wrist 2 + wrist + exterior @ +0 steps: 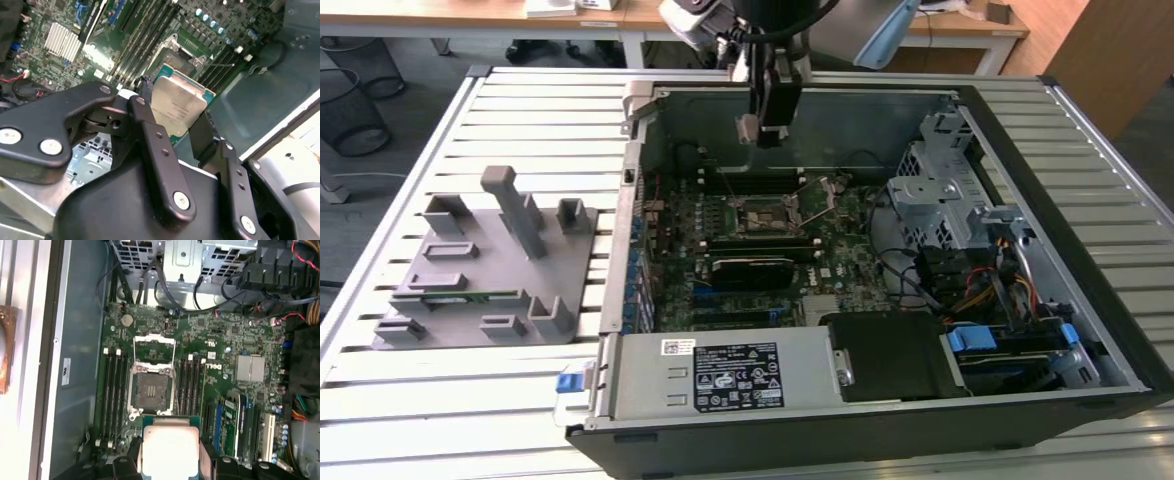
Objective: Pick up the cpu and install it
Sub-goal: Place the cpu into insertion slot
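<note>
Above the open computer case [881, 130], the fingers [150, 135] are clamped on opposite edges of the cpu [169, 450], holding it in the air over the motherboard [220, 340]. The pick-up looks done. The socket [150, 390] lies bare with its frame lifted, so the install is not yet made.

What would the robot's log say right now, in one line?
gripper: shut on cpu | cpu: in air, not installed | socket: open, empty
</note>
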Controlling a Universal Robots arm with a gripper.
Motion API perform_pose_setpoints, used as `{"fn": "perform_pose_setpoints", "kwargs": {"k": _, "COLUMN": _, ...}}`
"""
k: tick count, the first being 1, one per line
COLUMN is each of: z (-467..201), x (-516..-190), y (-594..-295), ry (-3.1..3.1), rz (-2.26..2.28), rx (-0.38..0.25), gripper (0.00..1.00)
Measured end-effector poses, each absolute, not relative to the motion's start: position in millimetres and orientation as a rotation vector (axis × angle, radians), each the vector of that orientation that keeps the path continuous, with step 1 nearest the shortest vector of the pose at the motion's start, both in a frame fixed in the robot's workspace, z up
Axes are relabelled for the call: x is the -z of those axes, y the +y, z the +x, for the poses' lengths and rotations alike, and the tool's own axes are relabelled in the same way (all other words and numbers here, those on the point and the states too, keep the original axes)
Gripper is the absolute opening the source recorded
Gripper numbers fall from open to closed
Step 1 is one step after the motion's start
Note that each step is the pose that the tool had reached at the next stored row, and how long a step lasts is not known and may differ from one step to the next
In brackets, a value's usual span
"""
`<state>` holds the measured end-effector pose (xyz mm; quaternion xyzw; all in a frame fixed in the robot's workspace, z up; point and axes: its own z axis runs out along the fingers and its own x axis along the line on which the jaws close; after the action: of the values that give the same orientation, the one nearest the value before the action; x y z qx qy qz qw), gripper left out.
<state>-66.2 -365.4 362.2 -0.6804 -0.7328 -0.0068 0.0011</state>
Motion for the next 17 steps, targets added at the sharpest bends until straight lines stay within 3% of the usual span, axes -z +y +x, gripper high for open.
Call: {"fn": "perform_pose_setpoints", "kwargs": {"k": 17, "z": -56.1, "x": -350.4, "y": -364.5, "ry": -2.305, "rz": -2.138, "rx": 0.017, "gripper": 0.54}}
